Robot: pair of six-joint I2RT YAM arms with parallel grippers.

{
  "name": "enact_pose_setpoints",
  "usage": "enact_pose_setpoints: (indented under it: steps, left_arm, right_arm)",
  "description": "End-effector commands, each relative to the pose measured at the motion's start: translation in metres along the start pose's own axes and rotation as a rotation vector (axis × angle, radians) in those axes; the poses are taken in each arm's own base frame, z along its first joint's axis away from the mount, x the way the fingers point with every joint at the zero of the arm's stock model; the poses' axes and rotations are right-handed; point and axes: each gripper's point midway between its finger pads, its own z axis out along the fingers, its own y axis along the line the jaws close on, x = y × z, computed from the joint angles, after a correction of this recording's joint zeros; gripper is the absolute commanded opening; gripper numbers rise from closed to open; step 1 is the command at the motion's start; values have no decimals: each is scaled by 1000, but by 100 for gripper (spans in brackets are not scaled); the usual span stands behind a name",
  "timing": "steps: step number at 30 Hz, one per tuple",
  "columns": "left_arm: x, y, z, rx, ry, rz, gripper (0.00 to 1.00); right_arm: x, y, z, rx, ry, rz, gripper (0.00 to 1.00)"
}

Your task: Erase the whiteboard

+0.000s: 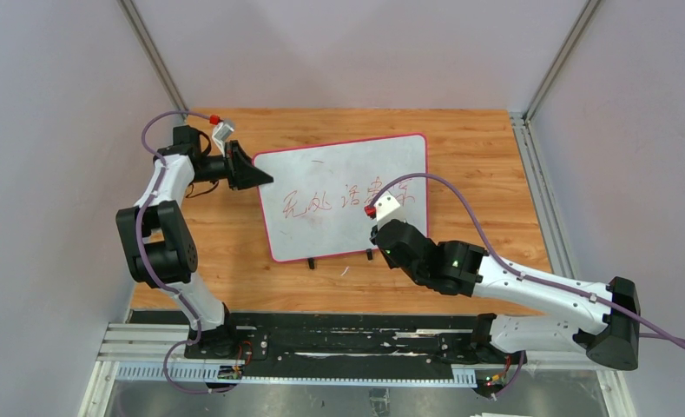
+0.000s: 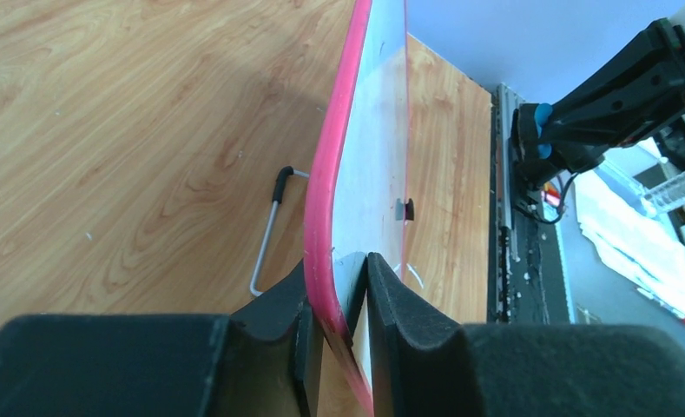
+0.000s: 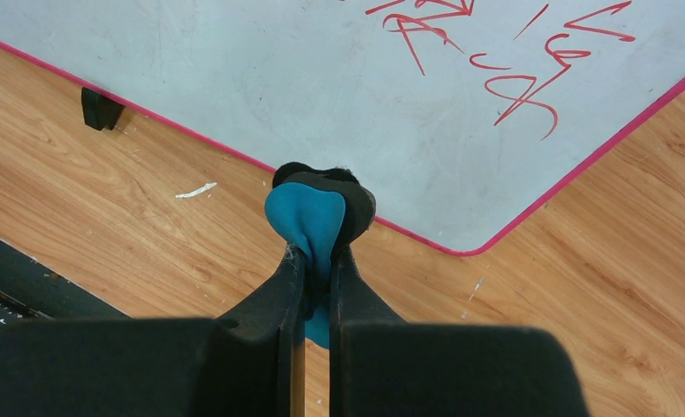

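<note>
A whiteboard with a pink frame is held well above the wooden tabletop, toward its middle and far side. A row of red writing runs across the board's centre.

The left gripper is at the board's left edge, near the far-left corner. Its black fingers are clamped on the pink frame, one on each face of the board. From the left wrist view a wire leg shows under the board. The board is well off the tabletop there.

The right gripper is at the board's near edge, toward the near-right corner. Its fingers are pressed together on a blue eraser with a black backing. The eraser sits over the pink frame. I cannot tell whether it touches the board.

A small black clip sticks out from the near edge, left of the eraser. A white scrap lies on the tabletop just beside that edge.
</note>
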Motion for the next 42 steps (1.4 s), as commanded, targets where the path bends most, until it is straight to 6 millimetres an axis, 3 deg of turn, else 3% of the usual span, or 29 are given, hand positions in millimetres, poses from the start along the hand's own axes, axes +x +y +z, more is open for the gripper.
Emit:
enact_pose_setpoints:
  steps: [1,13,21,25,30,36,39,42]
  left_arm:
    - [-13,-5,-1,-5,1,64,22]
    - [-11,-5,-2,-14,11,65,6]
    - [-7,0,-2,-25,24,65,0]
    - [-4,2,-2,-28,28,61,0]
    - [-3,5,-2,-28,32,50,0]
    - [-3,5,-2,-28,32,50,0]
    - [-3,6,-2,-24,30,46,0]
    - [-3,6,-2,-24,29,45,0]
  right_arm:
    - [-14,-6,0,30,-36,26,1]
    - [-13,-15,2,76,-44,30,1]
    - [-28,-64,8,363,-176,72,1]
    - [-35,-79,21,402,-226,99,1]
    - [-35,-104,43,316,-241,195,1]
    - [-42,-138,49,162,-314,318,1]
    - [-48,-145,48,111,-341,333,1]
    - [-53,-139,45,64,-369,340,1]
